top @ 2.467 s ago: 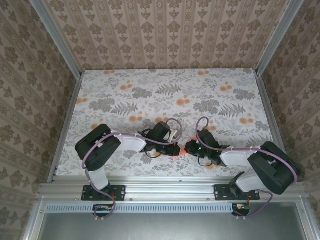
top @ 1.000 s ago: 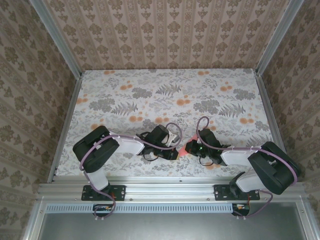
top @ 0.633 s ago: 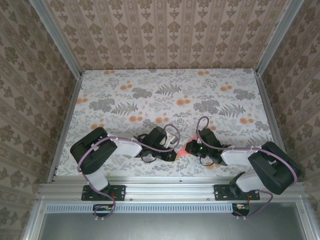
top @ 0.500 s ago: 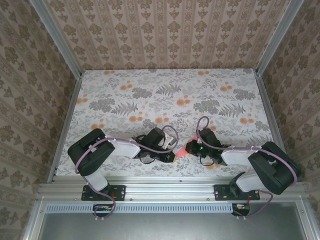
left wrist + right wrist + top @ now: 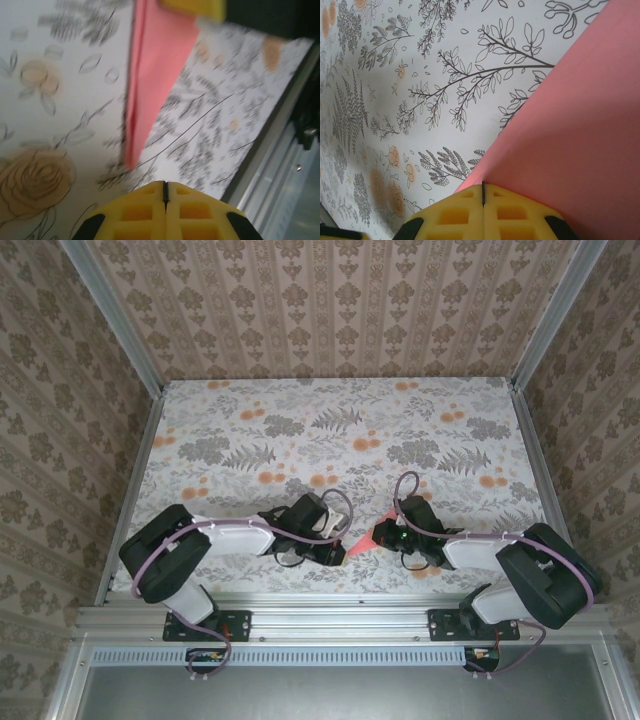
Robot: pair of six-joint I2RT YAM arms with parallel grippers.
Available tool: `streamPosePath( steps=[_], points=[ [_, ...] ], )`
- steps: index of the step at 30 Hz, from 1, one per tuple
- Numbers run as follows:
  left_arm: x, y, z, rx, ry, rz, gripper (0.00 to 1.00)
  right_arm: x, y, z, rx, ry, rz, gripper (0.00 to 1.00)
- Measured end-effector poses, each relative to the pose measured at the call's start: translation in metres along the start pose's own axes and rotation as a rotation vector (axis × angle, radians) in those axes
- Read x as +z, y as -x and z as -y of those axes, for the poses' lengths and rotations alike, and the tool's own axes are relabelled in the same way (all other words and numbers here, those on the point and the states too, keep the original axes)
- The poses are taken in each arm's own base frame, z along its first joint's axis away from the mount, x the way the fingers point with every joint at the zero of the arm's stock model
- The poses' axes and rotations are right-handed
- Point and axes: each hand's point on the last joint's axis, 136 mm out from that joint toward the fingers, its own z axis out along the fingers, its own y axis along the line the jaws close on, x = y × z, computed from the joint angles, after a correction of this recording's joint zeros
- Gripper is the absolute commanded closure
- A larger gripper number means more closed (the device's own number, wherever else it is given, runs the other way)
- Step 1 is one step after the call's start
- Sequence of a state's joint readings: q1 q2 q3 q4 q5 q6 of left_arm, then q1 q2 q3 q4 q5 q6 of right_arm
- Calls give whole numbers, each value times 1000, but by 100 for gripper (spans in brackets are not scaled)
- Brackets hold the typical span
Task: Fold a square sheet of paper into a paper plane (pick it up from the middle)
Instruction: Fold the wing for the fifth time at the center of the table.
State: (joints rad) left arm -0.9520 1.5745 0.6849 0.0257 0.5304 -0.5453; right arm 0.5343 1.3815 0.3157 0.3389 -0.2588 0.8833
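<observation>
A tabletop [image 5: 340, 420] printed with grey ferns and small orange flowers [image 5: 366, 444] sits between walls [image 5: 330, 300] of striped brown floral wallpaper. An aluminium rail [image 5: 340, 618] runs along its near edge.

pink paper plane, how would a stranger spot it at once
On the flower-print table, look at the middle of the front edge. The paper plane is the slim folded dart pinched at its wide end by the right claw, tip towards the left claw. It is plain salmon pink, unlike the small orange printed flowers.
</observation>
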Motion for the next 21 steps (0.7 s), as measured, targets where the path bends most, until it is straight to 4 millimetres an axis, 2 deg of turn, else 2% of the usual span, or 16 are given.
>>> streamPosePath(
  steps=[5, 8, 15, 21],
  points=[
    [-6, 44, 20, 42, -45, 95, 100, 1, 0, -2, -18, 6, -12, 99],
    [5, 59, 22, 49, -62, 108, 100, 1, -1, -3, -21, 10, -17, 99],
    [35, 44, -2, -1, -41, 24, 100, 1, -2, -4, -24, 19, -28, 99],
    [42, 40, -8, -14, -50, 2, 100, 1, -3, -4, -26, 20, -31, 99]
  ],
)
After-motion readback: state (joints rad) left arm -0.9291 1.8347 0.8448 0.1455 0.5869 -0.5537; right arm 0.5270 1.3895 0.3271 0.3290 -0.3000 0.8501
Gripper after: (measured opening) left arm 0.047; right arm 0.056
